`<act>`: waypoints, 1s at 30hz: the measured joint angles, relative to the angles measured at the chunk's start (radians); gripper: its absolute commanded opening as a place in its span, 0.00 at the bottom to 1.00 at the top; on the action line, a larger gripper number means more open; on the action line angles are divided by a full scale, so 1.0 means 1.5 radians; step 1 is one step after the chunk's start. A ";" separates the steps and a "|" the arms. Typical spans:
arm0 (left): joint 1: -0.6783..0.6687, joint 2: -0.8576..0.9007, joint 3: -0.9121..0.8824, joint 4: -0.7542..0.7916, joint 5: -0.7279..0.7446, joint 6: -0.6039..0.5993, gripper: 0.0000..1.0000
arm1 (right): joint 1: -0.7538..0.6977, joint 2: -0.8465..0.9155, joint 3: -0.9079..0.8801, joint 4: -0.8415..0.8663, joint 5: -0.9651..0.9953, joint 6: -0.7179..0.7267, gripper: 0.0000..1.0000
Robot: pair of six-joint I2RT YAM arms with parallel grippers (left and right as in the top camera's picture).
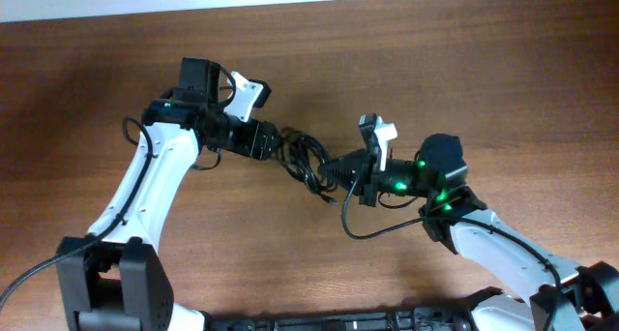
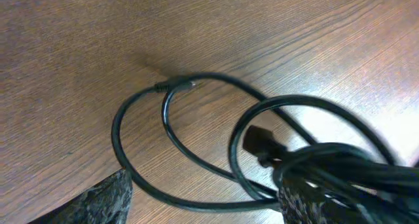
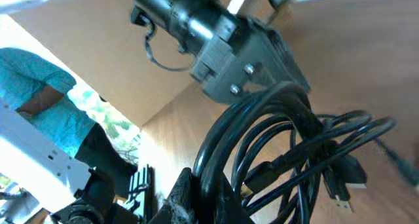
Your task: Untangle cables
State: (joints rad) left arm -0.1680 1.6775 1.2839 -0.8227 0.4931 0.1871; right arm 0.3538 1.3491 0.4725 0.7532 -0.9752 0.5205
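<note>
A brown wood-grain table [image 1: 464,70] fills the overhead view, its far edge running along the top. Near the worktop's middle is a tangle of thin black cables [image 1: 305,162]. In the left wrist view two loops lie flat on the wood, one ending in a small plug [image 2: 171,86].

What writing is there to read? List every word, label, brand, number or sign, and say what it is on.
None: no text can be read in any view.
The cables and their plugs show no marking that can be made out; the plugs are blurred.
The table shows only wood grain.
The arms show green lights but no lettering.
</note>
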 measured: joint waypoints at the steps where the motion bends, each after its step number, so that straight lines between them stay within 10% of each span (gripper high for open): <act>1: 0.000 0.000 0.000 0.000 -0.007 0.000 0.71 | 0.000 0.000 0.000 0.012 -0.002 0.000 0.04; 16: -0.057 0.045 -0.036 0.068 -0.015 0.021 0.54 | -0.001 0.000 0.000 0.018 -0.033 0.022 0.04; 19: -0.100 0.091 -0.037 0.112 -0.033 0.021 0.15 | -0.001 0.000 0.000 0.017 -0.035 0.031 0.04; 24: -0.052 0.100 -0.046 0.267 -0.259 -0.328 0.00 | 0.000 0.000 0.002 -0.048 -0.056 0.028 0.04; 30: 0.095 0.100 -0.051 0.376 0.036 -0.404 0.00 | 0.019 -0.003 0.010 -0.240 0.213 0.025 0.04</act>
State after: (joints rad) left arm -0.0250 1.8275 1.2079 -0.2592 0.5468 -0.4183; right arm 0.3828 1.3449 0.4873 0.3927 -0.6559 0.5579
